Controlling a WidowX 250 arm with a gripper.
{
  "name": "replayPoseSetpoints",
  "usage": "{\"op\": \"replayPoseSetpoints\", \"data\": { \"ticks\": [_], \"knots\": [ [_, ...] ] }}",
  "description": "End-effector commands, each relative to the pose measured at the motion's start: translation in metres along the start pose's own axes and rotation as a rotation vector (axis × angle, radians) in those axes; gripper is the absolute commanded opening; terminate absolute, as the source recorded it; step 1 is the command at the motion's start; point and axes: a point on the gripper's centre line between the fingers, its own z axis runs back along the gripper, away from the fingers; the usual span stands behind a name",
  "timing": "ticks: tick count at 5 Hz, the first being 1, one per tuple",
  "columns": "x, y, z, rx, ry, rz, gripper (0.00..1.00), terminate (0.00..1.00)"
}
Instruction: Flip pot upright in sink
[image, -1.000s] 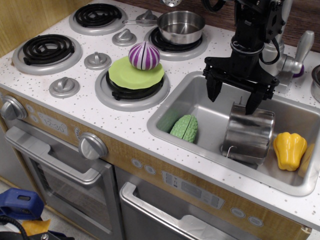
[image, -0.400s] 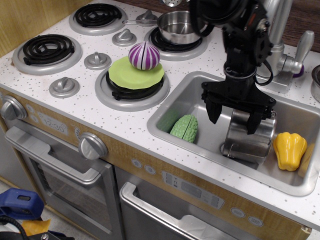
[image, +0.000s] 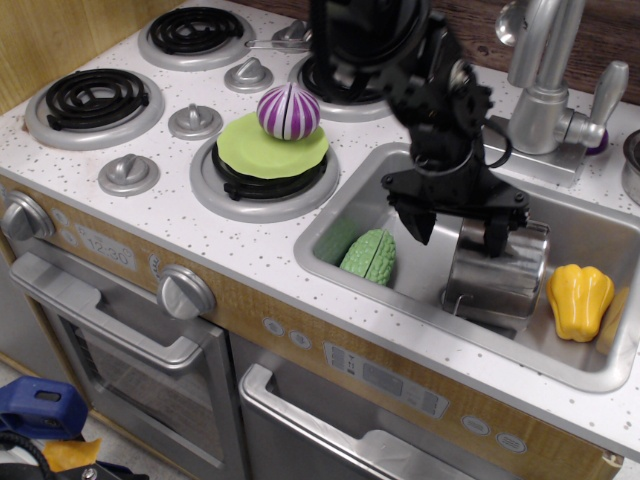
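The shiny steel pot (image: 497, 283) sits tilted in the right half of the sink (image: 352, 205). Its upper end faces the gripper and a wire loop handle shows low on its left side. I cannot tell which end is the mouth. My gripper (image: 458, 232) hangs from the black arm, which comes in from the upper left. It is open, with the left finger (image: 420, 226) beside the pot's left edge and the right finger over the pot's top. It holds nothing.
A green bumpy vegetable (image: 370, 257) lies in the sink's left part and a yellow pepper (image: 580, 300) at its right end. The faucet (image: 540, 70) stands behind. A purple onion (image: 288, 110) rests on a green plate (image: 250, 150) on the near burner.
The arm has swung left and come down, so the open gripper now sits lower at the pot's upper left edge. The pot still lies tilted as before.
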Motion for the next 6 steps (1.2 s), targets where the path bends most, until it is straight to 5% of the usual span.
{"op": "replayPoseSetpoints", "data": {
  "ticks": [1, 6],
  "knots": [
    [0.023, -0.014, 0.020, -0.084, -0.192, -0.035, 1.00, 0.00],
    [0.019, -0.035, 0.007, -0.362, -0.186, 0.228, 1.00, 0.00]
  ]
}}
